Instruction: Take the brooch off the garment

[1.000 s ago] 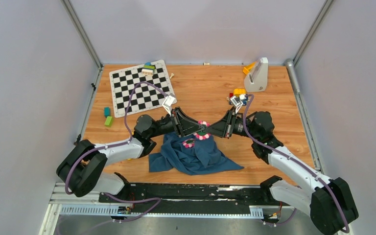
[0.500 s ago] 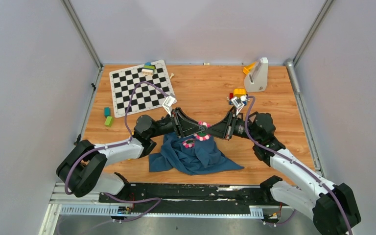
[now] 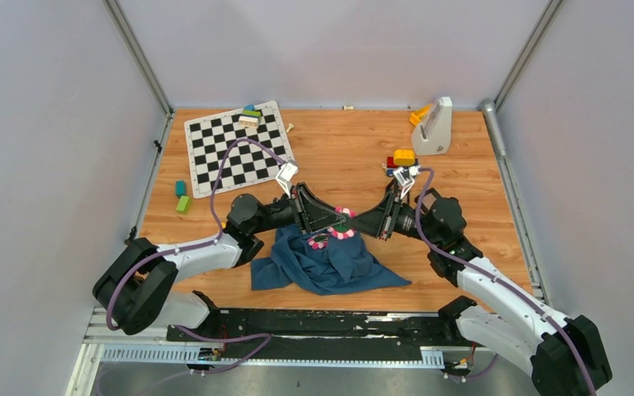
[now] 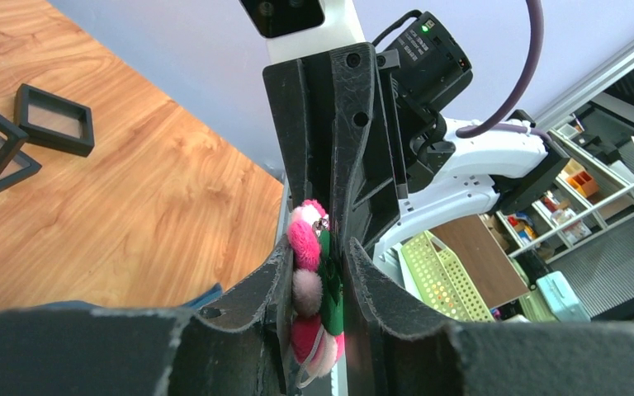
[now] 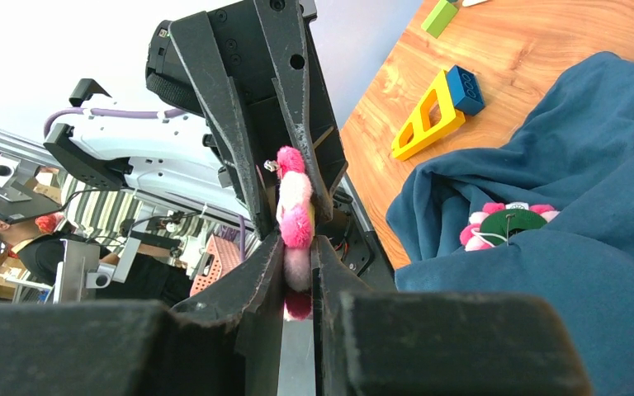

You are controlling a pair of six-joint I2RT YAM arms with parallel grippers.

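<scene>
Both grippers meet over the middle of the worktop (image 3: pixel 347 161), just past the far edge of the garment (image 3: pixel 330 266), and the brooch (image 5: pixel 295 202) stands on edge between them. The left gripper (image 4: pixel 317 252) is closed to a narrow slit with the brooch pinched between its two fingers. The right gripper (image 5: pixel 298 247), coming from the opposite side, is likewise narrowed onto the same disc, so the two pairs of black fingers cross around it.

The brooch is a flat rosette of fuzzy, rounded petals, alternately bright pink and pale pink-white, round a dark green centre. Whether it is still fastened to the cloth cannot be told.

The garment is soft, dark blue fabric, crumpled in loose folds towards the near edge. On it, just beside the grippers, lies a smaller magenta ornament (image 3: pixel 319 241) with a green middle.

The gripper fingers are matt black moulded plastic with a rough surface. The worktop is wood-grain laminate. A checkered mat (image 3: pixel 235 150) lies at the far-left corner, a white stand (image 3: pixel 435 126) at the far-right corner, and small green blocks (image 3: pixel 182 198) near the left edge.
</scene>
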